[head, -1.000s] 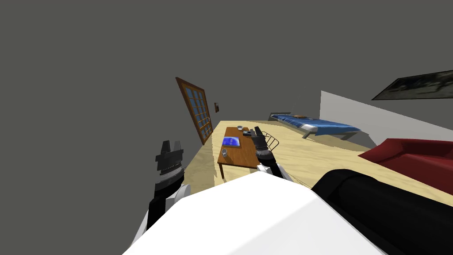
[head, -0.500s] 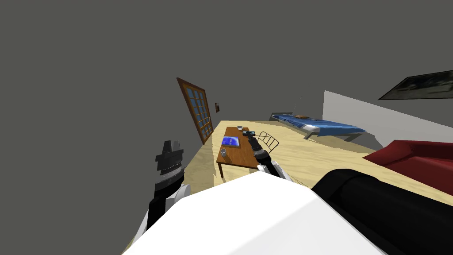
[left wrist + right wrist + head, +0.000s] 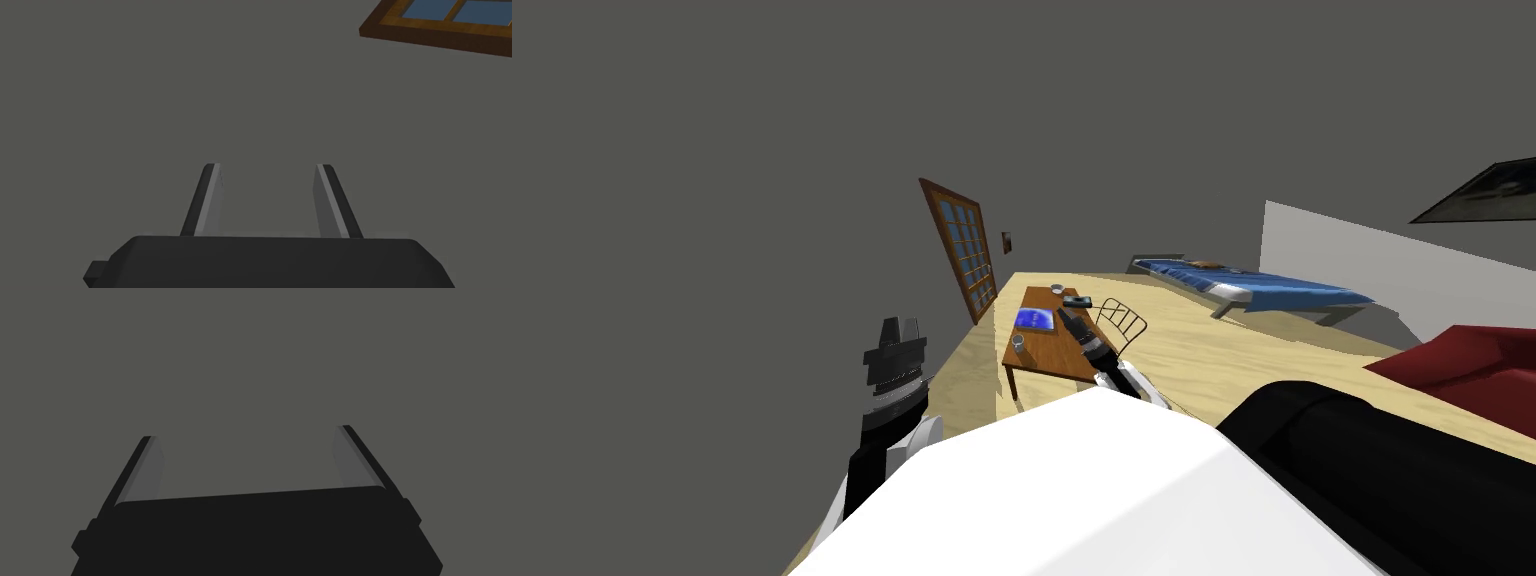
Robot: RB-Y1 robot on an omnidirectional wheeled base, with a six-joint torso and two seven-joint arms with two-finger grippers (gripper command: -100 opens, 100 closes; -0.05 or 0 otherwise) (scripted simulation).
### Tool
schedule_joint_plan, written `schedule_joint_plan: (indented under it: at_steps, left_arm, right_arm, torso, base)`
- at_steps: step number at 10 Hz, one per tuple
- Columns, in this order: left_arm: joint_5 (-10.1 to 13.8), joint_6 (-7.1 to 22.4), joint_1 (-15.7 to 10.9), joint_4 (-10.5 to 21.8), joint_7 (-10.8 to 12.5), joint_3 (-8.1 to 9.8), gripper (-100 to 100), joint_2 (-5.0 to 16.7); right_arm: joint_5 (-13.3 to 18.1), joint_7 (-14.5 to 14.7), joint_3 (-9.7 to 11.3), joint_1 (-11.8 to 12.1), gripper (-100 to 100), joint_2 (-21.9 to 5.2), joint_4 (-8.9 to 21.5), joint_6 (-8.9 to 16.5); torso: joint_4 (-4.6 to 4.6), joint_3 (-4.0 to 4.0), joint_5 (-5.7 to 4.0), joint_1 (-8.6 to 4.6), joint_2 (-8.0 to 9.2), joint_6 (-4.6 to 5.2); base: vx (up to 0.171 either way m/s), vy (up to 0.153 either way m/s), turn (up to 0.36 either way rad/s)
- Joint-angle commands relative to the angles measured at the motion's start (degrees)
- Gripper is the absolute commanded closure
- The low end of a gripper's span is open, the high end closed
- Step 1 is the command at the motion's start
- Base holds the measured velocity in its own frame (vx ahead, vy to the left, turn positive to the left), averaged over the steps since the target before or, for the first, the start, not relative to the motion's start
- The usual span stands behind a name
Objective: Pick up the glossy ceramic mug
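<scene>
Two arms are raised, and the small pale mug (image 3: 1018, 343) sits at the near left corner of the wooden table (image 3: 1057, 355), well ahead of the robot and just this side of a blue book (image 3: 1034, 319). The right gripper (image 3: 1065, 317) is stretched out toward the table near the book, jaws spread and empty. The left gripper (image 3: 899, 325) is off to the table's left, jaws likewise parted. A wire chair (image 3: 1122, 322) stands at the table's right.

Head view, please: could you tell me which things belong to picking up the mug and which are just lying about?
For the job: mug; wooden table under it; right gripper, open; left gripper, open.
Lying about: blue book; bowl; wire chair; bed.
</scene>
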Motion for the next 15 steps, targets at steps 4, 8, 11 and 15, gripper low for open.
schedule_joint_plan:
  at_steps: [4, 8, 11, 15]
  left_arm:
    - [0.00, 0.00, 0.00, 0.00, 0.00, 0.00, 0, 0.00]
    - [0.00, 0.00, 0.00, 0.00, 0.00, 0.00, 0, 0.00]
    - [0.00, 0.00, 0.00, 0.00, 0.00, 0.00, 0, 0.00]
    - [0.00, 0.00, 0.00, 0.00, 0.00, -0.01, 0, -0.01]
  right_arm:
    - [5.27, 5.38, 1.02, -2.55, -100, -3.89, 7.82, 1.95]
    - [9.43, 9.37, 2.15, -4.97, -100, -7.57, 14.67, 4.02]
    - [12.04, 11.84, 3.07, -6.66, -100, -10.12, 18.85, 5.51]
    - [15.59, 15.12, 4.64, -9.17, -100, -13.96, 26.20, 7.85]
  torso:
    - [0.00, 0.00, 0.02, 0.08, 0.00, 0.02]
    - [-0.01, -0.02, 0.04, 0.19, -0.03, 0.00]
    - [-0.01, -0.03, 0.05, 0.21, -0.05, 0.00]
    - [-0.01, -0.05, 0.08, 0.33, -0.10, -0.01]
  base:
    - [-0.019, 0.019, 0.079]
    - [-0.010, 0.044, 0.107]
    - [-0.003, 0.059, 0.112]
    - [0.007, 0.077, 0.131]
